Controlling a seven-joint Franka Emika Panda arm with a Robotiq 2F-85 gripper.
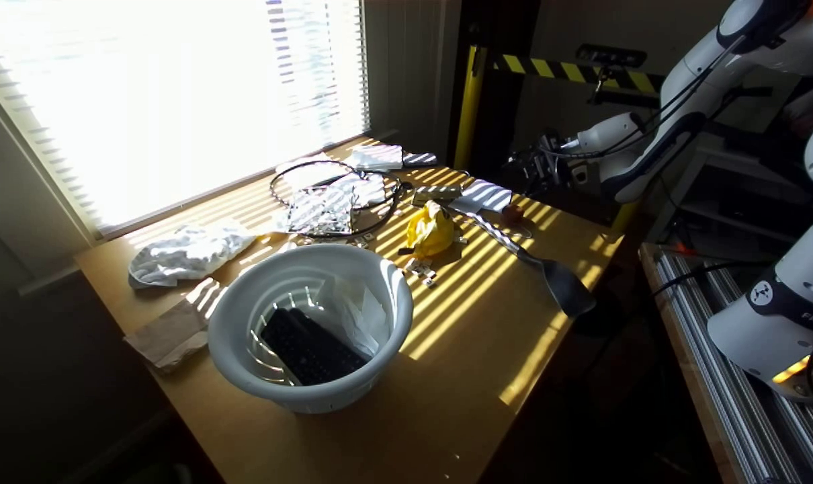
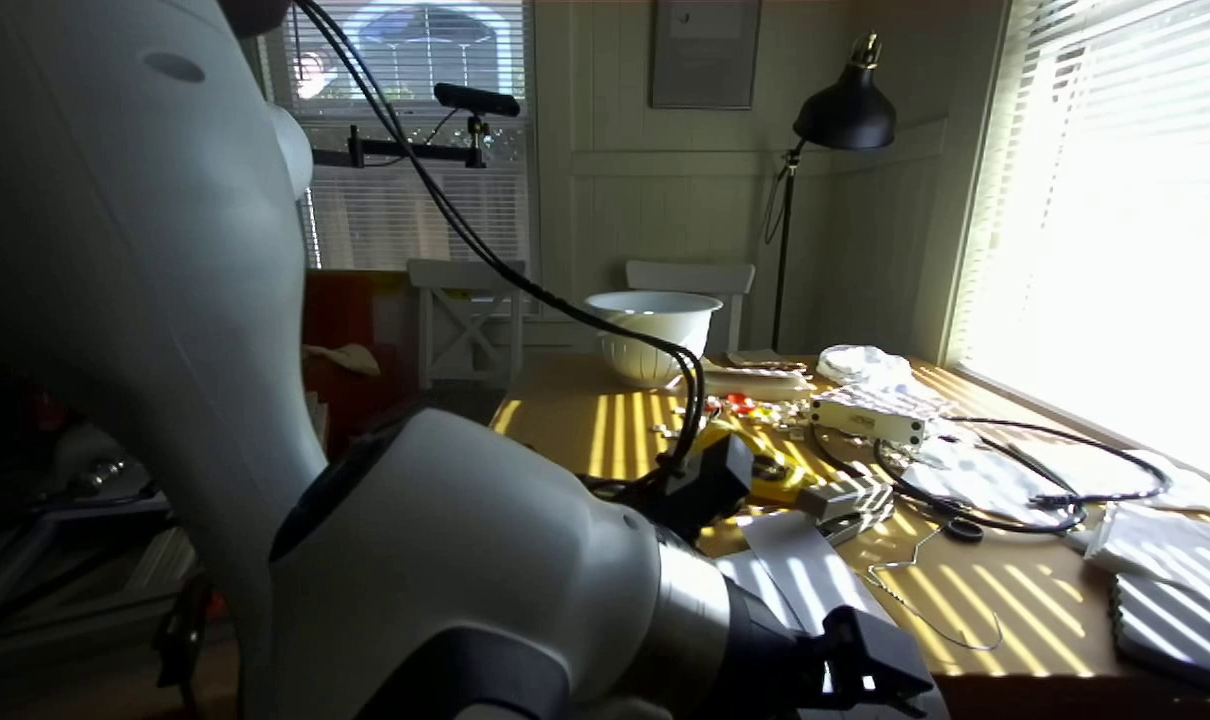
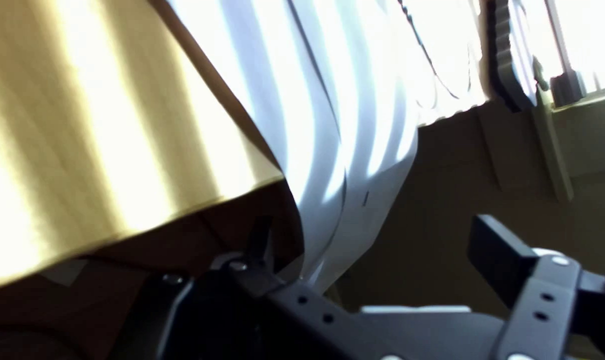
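The gripper (image 3: 375, 232) stood with its fingers spread, clenched on nothing, just off the end of the table (image 1: 440, 410). White paper (image 3: 302, 140) overhung the table's edge, its drooping end showing between the fingers and nearer one of them; contact could not be confirmed. In my judgement the overhang left both faces of that end exposed. The table's corner showed near the same finger, so sideways room there appeared tight; the opposite finger stood farther from the wood. On the table, a tub (image 1: 225, 349) held an apparent keyboard (image 1: 312, 353), its walls likely serving to stop sliding. A long spatula (image 1: 564, 289) lay from near the paper to the table's side edge, narrowing passage there.
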